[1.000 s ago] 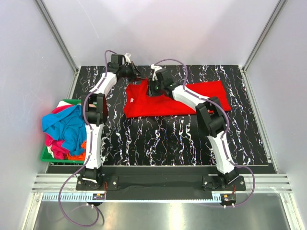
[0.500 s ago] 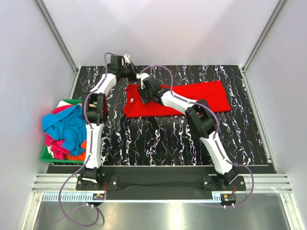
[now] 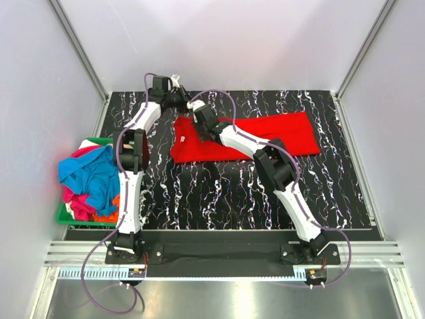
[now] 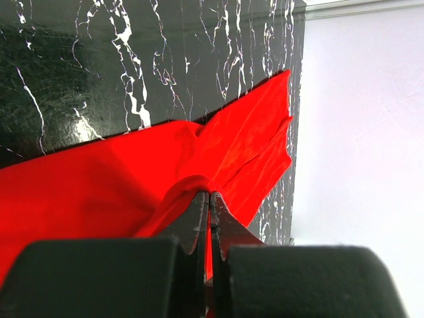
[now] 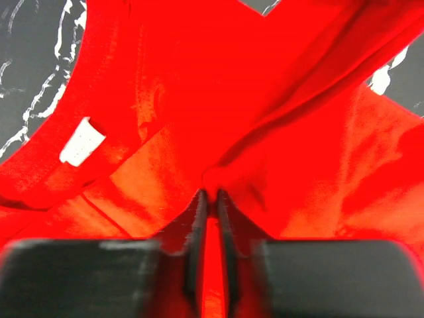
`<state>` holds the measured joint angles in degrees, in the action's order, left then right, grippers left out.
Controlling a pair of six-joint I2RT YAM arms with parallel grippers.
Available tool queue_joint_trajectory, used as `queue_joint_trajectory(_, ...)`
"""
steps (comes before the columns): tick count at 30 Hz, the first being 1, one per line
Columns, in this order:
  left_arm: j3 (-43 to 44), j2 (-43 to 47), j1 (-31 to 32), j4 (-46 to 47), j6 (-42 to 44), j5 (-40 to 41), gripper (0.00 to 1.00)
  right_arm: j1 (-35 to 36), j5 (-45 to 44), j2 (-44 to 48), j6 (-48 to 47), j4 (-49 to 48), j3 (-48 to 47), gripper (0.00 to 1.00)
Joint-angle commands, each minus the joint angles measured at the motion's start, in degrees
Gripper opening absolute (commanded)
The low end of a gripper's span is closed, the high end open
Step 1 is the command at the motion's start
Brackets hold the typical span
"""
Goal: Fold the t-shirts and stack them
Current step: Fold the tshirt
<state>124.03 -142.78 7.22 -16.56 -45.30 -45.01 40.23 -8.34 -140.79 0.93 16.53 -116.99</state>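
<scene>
A bright red t-shirt [image 3: 279, 129] lies spread across the far part of the black marbled table [image 3: 219, 193]. My left gripper [image 3: 184, 102] is at the shirt's far left corner, shut on a raised fold of the red cloth [image 4: 99, 185], which runs between its fingertips [image 4: 209, 194]. My right gripper [image 3: 200, 121] sits on the shirt's left part, close to the left gripper. Its jaws [image 5: 211, 193] stand nearly together, pinching a ridge of the red cloth [image 5: 199, 86]. The shirt's white neck label [image 5: 83, 141] shows just left of it. More t-shirts, blue [image 3: 93, 173], pink [image 3: 76, 203] and orange [image 3: 106, 216], lie heaped at the left.
A green basket [image 3: 63, 216] at the table's left edge holds the heap of shirts. Pale walls with metal posts close in the back and both sides. Both arms reach over the table's left half toward the back.
The right gripper has slid left along the red shirt toward its collar end and closed its jaws on a fold. The left gripper has held still, gripping the cloth.
</scene>
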Motion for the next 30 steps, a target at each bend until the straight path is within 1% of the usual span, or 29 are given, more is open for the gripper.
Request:
queue_joint_trajectory(1,-0.2,0.2,-0.5,3.0,-0.6,-2.3,0.0,0.6,-3.3,-0.6,-0.7,-0.2,-3.1,0.07)
queue_joint_trajectory(3,-0.6,0.3,-0.5,3.0,-0.4,-2.4,0.0,0.7,-3.9,-0.3,-0.7,-0.1,-3.2,0.0)
queue_joint_trajectory(8,-1.7,1.1,-0.8,2.6,-0.1,-1.9,0.0,0.6,-4.8,1.7,-0.7,-0.1,-2.5,0.0)
queue_joint_trajectory(13,-2.5,3.8,-1.2,-3.6,3.6,3.3,0.0,0.6,-7.2,4.8,-3.6,-0.2,-0.3,0.0)
queue_joint_trajectory(16,-3.9,5.8,-1.9,-4.8,3.3,5.2,0.0,0.2,-5.9,6.0,-4.9,-0.2,0.8,0.0)
queue_joint_trajectory(21,-4.7,7.5,-2.1,-8.8,4.3,7.3,0.0,-0.4,-6.6,7.7,-5.2,-0.6,2.3,0.0)
queue_joint_trajectory(25,-7.0,9.7,-2.1,-10.7,4.8,7.8,0.0,-0.8,-7.6,9.7,-7.3,-2.3,6.0,0.0)
queue_joint_trajectory(30,-10.9,12.9,-2.1,-12.1,5.2,9.6,0.0,-1.6,-4.1,13.5,-8.4,-4.2,11.2,0.0)
